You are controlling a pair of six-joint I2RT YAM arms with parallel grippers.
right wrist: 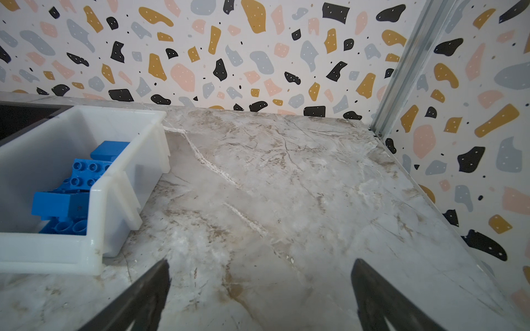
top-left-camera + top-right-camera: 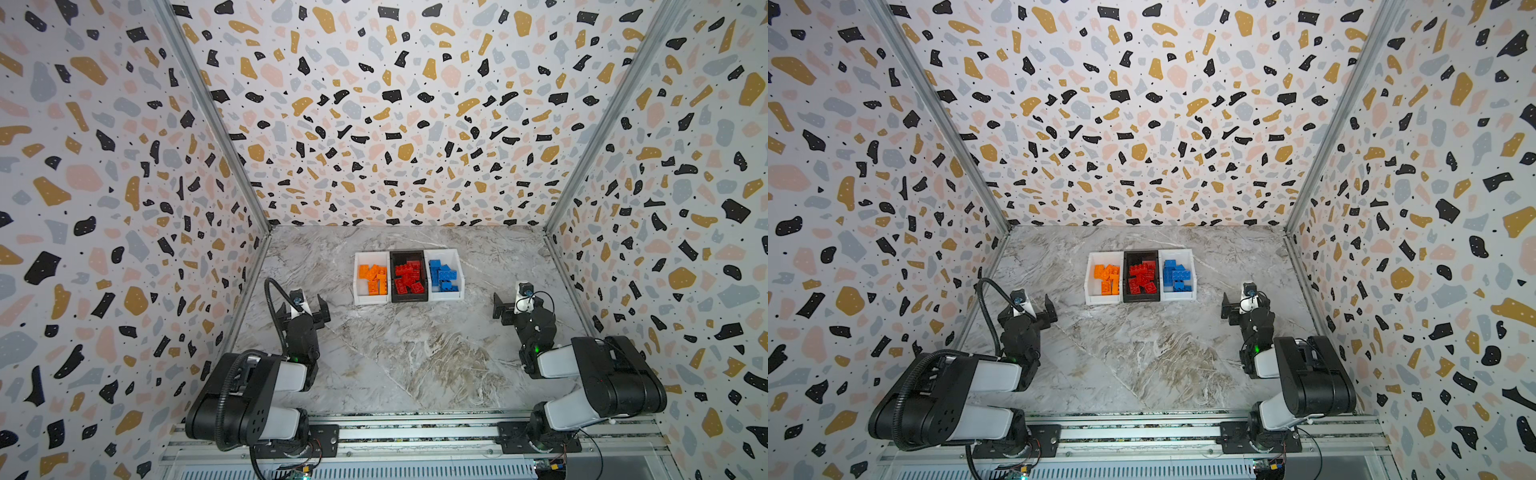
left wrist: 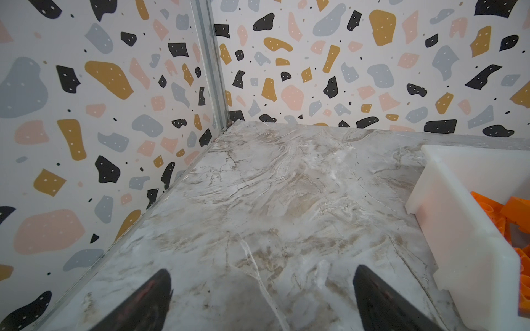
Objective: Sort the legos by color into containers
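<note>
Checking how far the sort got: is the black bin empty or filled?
Filled. In a top view the black bin holds a heap of red bricks that covers most of its floor.

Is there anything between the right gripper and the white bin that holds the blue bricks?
Nothing visible stands in the way. Only bare table lies between the open right gripper and the white bin with the blue bricks. No loose brick lies on that stretch.
</note>
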